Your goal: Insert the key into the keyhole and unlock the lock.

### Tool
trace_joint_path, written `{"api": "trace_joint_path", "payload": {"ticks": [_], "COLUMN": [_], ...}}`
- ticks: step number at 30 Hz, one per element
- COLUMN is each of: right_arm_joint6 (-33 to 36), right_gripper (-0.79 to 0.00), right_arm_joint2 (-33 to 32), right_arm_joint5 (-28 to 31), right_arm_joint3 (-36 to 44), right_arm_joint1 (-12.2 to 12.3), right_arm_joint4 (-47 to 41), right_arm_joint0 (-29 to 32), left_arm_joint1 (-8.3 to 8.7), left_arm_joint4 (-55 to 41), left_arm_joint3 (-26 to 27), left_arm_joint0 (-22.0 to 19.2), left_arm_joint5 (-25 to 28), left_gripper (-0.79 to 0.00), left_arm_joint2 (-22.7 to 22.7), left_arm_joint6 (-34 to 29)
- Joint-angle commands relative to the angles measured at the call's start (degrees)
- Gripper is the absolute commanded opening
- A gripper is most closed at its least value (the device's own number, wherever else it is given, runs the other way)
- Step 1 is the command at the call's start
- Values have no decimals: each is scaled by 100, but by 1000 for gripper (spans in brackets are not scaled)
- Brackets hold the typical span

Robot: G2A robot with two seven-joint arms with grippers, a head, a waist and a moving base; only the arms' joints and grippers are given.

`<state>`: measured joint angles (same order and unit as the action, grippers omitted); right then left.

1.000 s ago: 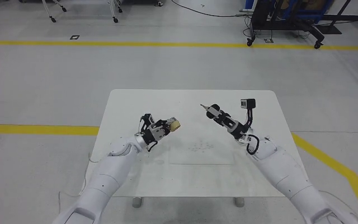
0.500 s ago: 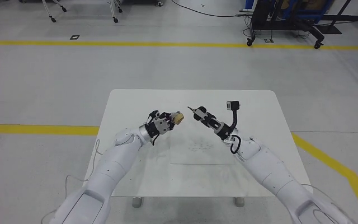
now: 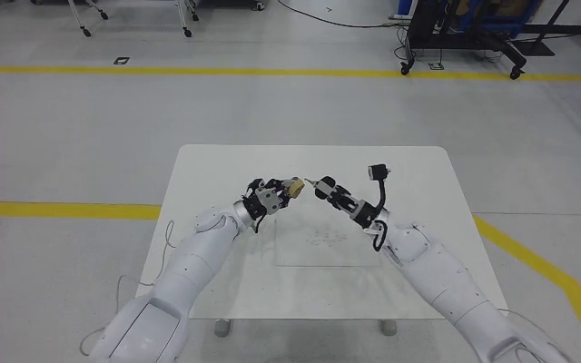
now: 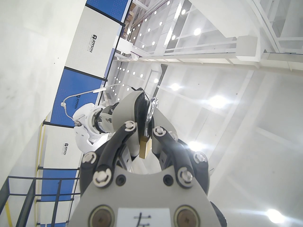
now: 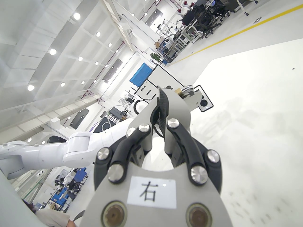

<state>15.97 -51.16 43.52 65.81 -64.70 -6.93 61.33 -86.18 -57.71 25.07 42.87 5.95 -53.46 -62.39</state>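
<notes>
A white table stands on pale grey floor crossed by yellow lines, under round ceiling lights.

Top view overhead, facing down on table. Wrist views close, tilted upward, facing each other.

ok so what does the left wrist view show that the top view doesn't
Left wrist view: the small brass padlock close up between the fingers of the left tool, a silver metal piece rising from it. Top view: the white table below, and the right tool holding the thin silver key at the padlock. Both: the padlock in the left tool.
</notes>
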Motion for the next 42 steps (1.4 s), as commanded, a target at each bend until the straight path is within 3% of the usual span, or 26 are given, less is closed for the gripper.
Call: {"api": "trace_joint_path", "payload": {"ticks": [1,13,15,21,30,33,42], "right_arm_joint6": [-4,-21,-28,696,257,340,250], "right_gripper": [-785,-785,-785,-785,-785,-785,-785], "right_arm_joint2": [8,1,-125,-637,-1039,-949,-708], "right_arm_joint5": [10,-5,-71,-1041,-2706,-2770,-2905], "right_arm_joint3": [-12,1,129,872,2340,2216,1814], "right_arm_joint1": [-3,-3,22,260,383,314,161], "right_arm_joint4": [-4,-21,-156,159,883,246,-10], "right_arm_joint0": [-5,9,125,659,1513,1463,1222], "left_arm_joint1": [1,1,25,104,158,179,207], "left_arm_joint4": [1,1,165,516,948,1124,1399], "left_arm_joint3": [3,3,85,539,939,1062,1312], "left_arm_joint0": [1,1,16,168,335,387,501], "left_arm_joint5": [-1,-1,180,147,57,3,-74], "left_gripper": [-785,-785,-785,-785,-785,-785,-785], "left_arm_joint2": [0,0,-9,-104,-172,-174,-235], "left_arm_joint6": [0,0,293,1093,1594,1642,1826]}}
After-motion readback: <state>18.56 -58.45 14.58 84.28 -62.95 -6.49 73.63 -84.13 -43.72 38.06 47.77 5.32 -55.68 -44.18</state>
